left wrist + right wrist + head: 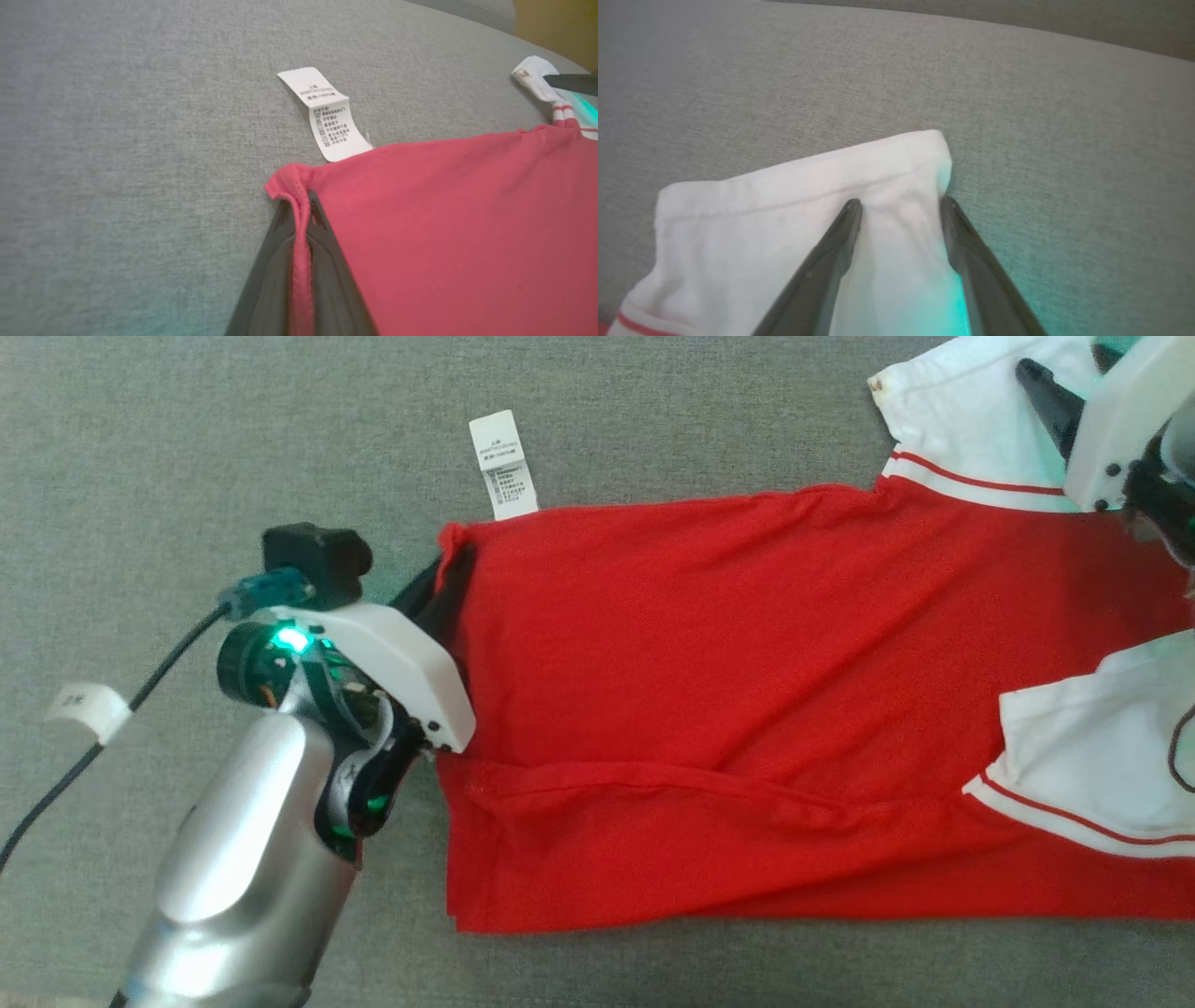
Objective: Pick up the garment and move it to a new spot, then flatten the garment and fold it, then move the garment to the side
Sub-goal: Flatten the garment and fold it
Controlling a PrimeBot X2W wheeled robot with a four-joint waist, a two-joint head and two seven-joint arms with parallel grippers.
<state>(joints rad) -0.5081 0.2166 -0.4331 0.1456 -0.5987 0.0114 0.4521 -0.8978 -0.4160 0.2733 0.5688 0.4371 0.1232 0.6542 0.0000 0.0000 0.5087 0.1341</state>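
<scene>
The garment [728, 709] is a red shirt with white sleeves, lying mostly flat on the grey fabric surface [233, 448]. A white care label [504, 465] sticks out at its far left corner. My left gripper [437, 590] is at that corner, and in the left wrist view the left gripper [299, 210] is shut on the red hem [299, 261], pinched between the dark fingers. At the top right, my right gripper [1074, 378] hovers over a white sleeve [962, 420]. The right gripper [900, 204] stands open, straddling the sleeve's cuff [808, 186].
A black cable with a white tag [84, 709] trails left from my left wrist. The other white sleeve [1092, 756] lies folded over the shirt at the lower right. The grey surface's far edge [467, 9] curves across the left wrist view's top right.
</scene>
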